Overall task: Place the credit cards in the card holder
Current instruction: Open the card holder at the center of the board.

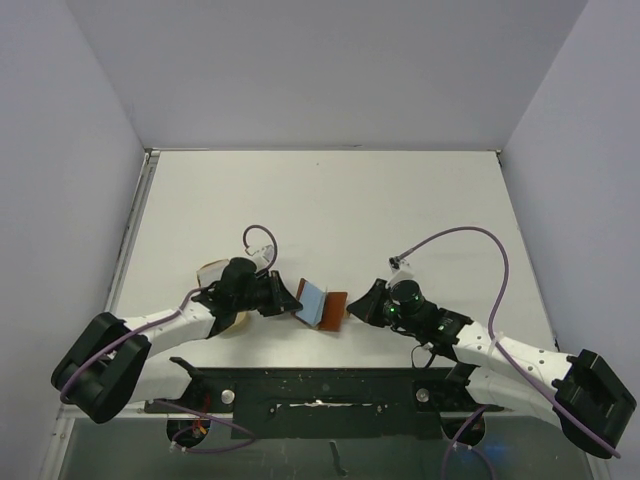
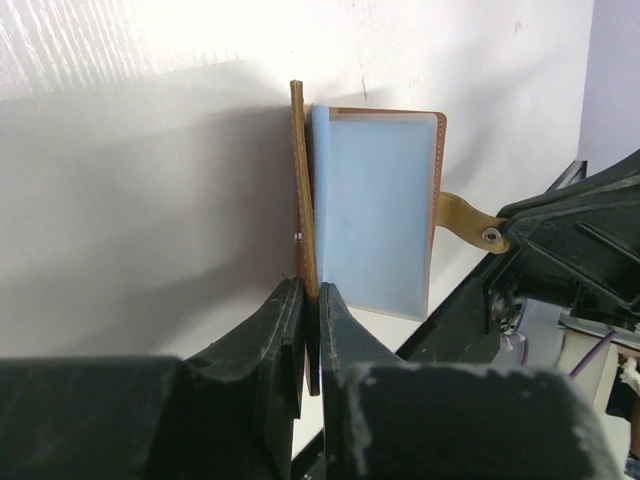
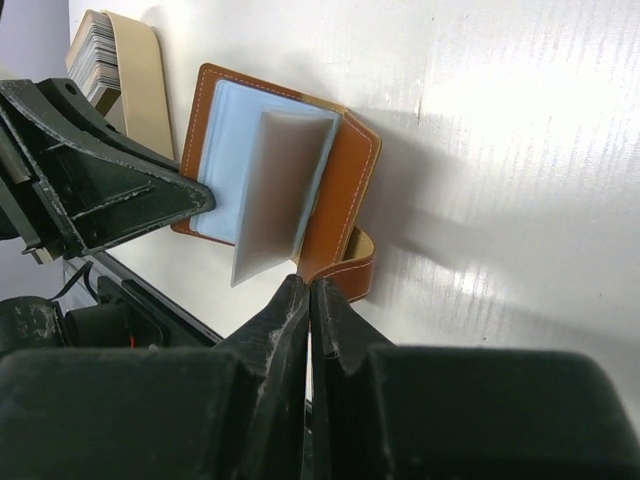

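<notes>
**Card holder (image 1: 320, 304) held open by both hands**

One brown cover is pinched in the closed left hand (image 2: 311, 300), and the opposite cover's strap is at the closed right hand (image 3: 308, 292). The credit cards (image 3: 92, 50) are stacked just behind the left hand.

A tan rounded dish (image 3: 140, 80) sits on the white table (image 1: 400, 200), with pale grey walls (image 1: 330, 70) around it.

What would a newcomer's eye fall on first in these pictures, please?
The open brown card holder, pale blue inside, is at the near middle of the table, with the left gripper pinching a cover edge and the right gripper at the strap's end. Beside the left arm, a tan dish holds stacked credit cards.
</notes>
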